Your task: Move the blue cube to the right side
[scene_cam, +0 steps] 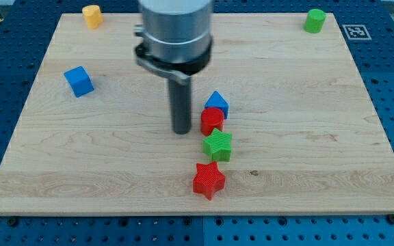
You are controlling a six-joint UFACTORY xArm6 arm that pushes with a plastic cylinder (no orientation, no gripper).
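The blue cube sits on the wooden board at the view's left, upper part. My tip is near the board's middle, far to the right of the blue cube and a little lower. The tip stands just left of a red block, close to it; I cannot tell if they touch.
A blue pointed block sits just above the red block. A green star and a red star lie below it in a column. A yellow block is at the top left, a green cylinder at the top right.
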